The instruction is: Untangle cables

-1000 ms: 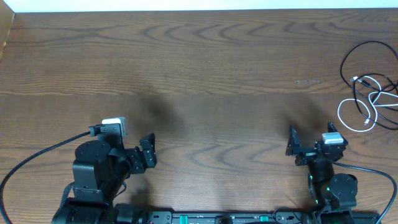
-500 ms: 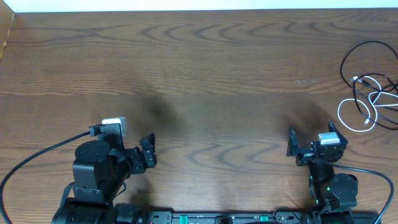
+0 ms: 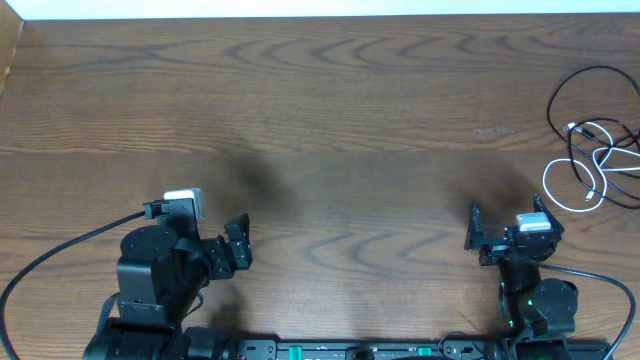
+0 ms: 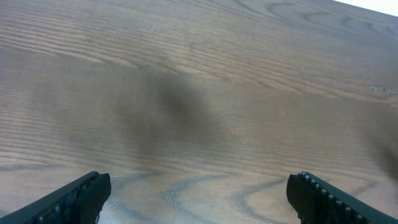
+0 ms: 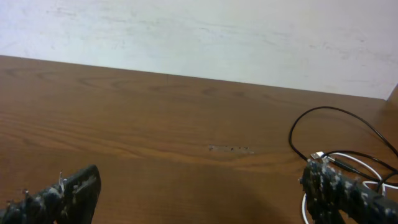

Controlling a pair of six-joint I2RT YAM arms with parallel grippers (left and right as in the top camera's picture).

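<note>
My left claw and right claw are both spread wide with nothing in them, down at the near edge of the table. The cables, black plus one white, sit tangled at the far right, well apart from my right claw.

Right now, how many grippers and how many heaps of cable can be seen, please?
Grippers: 2, the left gripper and the right gripper, both open.
Heaps of cable: 1, the cables, black and white.
Total: 3.
</note>
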